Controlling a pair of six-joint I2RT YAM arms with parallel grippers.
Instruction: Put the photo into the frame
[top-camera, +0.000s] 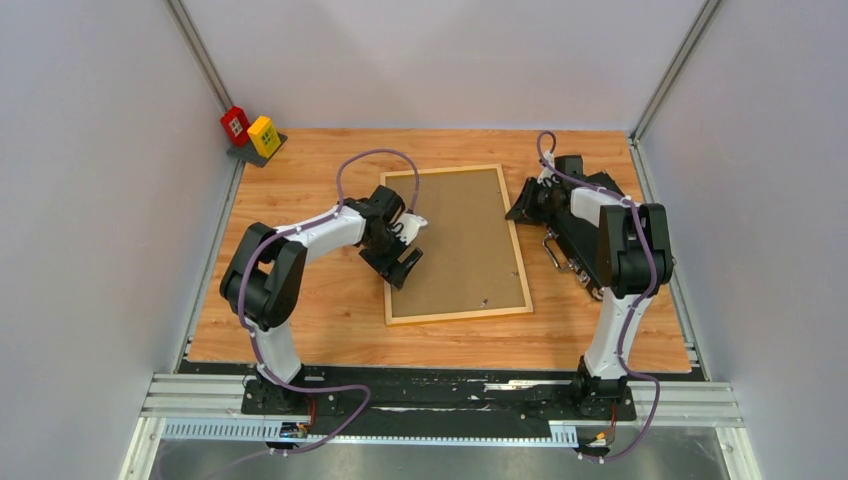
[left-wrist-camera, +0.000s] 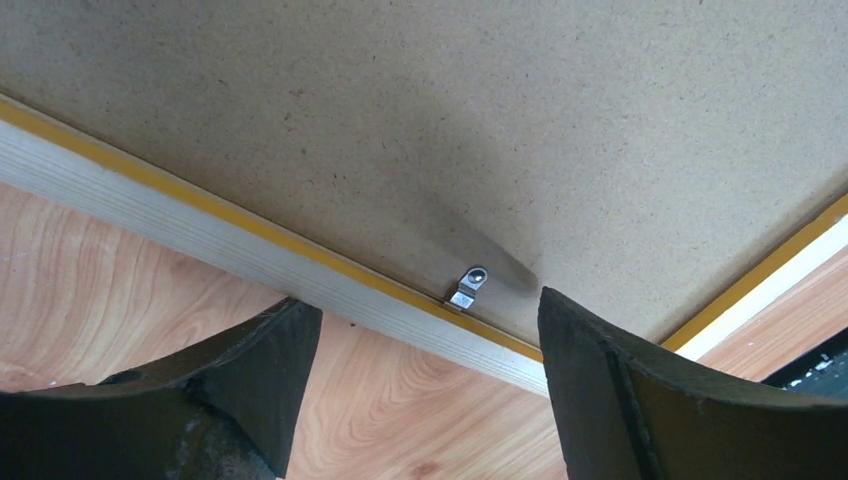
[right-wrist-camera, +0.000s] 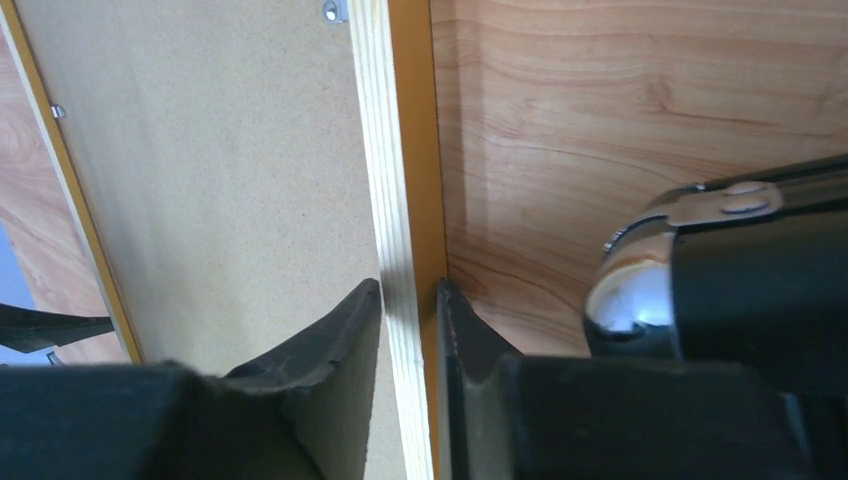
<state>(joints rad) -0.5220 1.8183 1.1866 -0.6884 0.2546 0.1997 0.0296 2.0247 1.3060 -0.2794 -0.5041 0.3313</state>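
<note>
The frame (top-camera: 460, 315) lies back-up mid-table (top-camera: 300, 320), a brown hardboard panel (top-camera: 460, 240) set in it, with the right gripper (right-wrist-camera: 408, 290) pinching its right rail toward the far end and the left gripper (left-wrist-camera: 425, 305) spread wide, empty, over its left rail.

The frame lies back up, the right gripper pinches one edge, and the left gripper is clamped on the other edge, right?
Not quite. The left gripper is open, gripping nothing, at the light wooden frame near a small metal clip, as the left wrist view shows. The rest holds.
</note>
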